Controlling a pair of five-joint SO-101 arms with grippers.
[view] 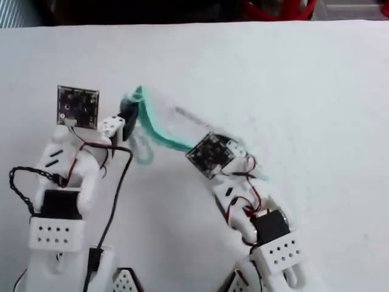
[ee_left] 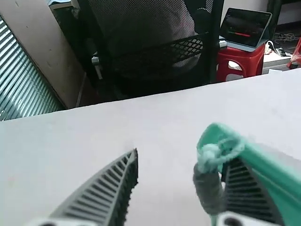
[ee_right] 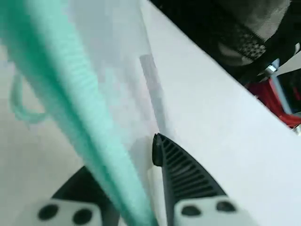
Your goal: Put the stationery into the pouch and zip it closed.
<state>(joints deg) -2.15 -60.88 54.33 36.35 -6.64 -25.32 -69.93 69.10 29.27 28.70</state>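
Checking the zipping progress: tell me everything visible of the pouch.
The pouch is a soft, see-through bag with a mint-green zipper band along its upper edge, and a grey pull and pale green cord loop at one end. It sits slanted on the white table between the arms. A grey strip shows through its wall. The right gripper holds the band; the open left gripper sits right at the pull.

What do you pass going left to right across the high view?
Black cable → left arm's wrist camera → teal cord loop → right arm's wrist camera. The pouch overlaps the last two, so its place is unclear.
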